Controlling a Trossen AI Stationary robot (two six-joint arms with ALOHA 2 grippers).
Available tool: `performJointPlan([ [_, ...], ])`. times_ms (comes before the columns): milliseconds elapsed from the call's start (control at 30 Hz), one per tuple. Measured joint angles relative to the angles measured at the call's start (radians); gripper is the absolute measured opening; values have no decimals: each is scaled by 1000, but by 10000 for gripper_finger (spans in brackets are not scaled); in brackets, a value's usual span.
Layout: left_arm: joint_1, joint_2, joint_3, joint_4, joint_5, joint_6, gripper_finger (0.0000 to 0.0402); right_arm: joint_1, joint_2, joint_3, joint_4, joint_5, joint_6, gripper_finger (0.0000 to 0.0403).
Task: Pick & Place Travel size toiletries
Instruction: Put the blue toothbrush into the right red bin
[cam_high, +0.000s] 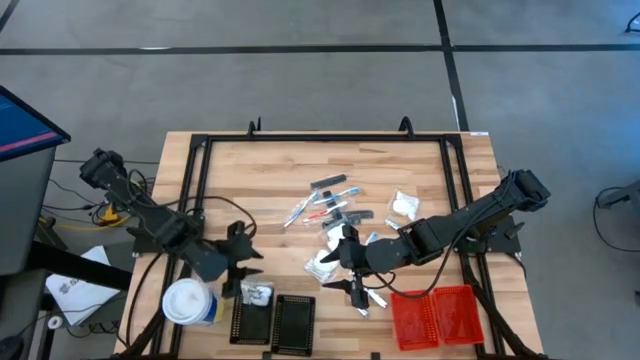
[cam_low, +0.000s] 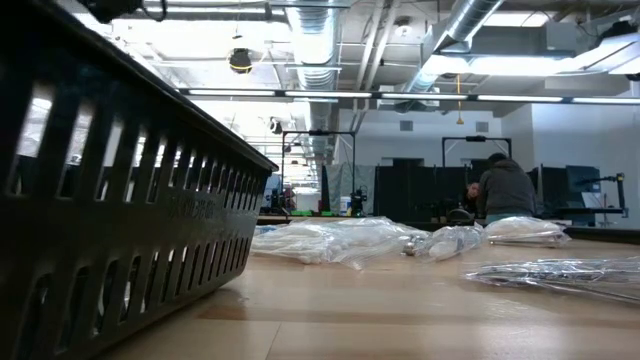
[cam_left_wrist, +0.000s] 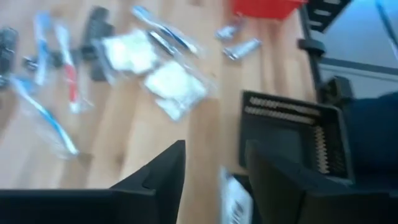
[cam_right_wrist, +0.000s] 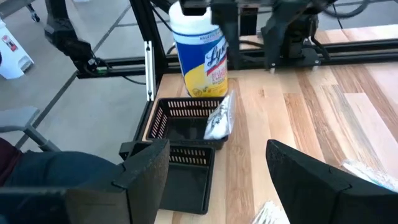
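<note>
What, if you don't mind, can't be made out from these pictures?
- Low view: the black tray wall fills the near side, and both grippers are out of frame.
- Left wrist view: the packet between the left gripper's fingers is blurred and cut by the picture's edge.
- High view: any print on the toiletries is too small to read.

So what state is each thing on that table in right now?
Left gripper: open, empty, above the black trays.
Right gripper: open, empty, over the loose toiletries.
Black trays: side by side; one holds a silvery sachet.
Red trays: look empty.
Wipes canister: upright, lid on.
Loose toiletries: scattered mid-table.
</note>
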Motion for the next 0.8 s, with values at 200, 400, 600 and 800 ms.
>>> performJointPlan([
  [200, 140, 70, -1, 52, -102, 130, 150, -12, -60, -1, -34, 31, 25, 260],
  [400, 328, 208, 0, 148, -104, 216, 150, 43, -162, -87, -38, 399, 110, 260],
  [600, 491, 356, -33, 183, -98, 216, 150, 48, -297, -252, 107, 433, 121, 260],
  [800, 568, 426, -156, 417, -98, 241, 150, -10, -407, -457, 541, 40, -2, 260],
])
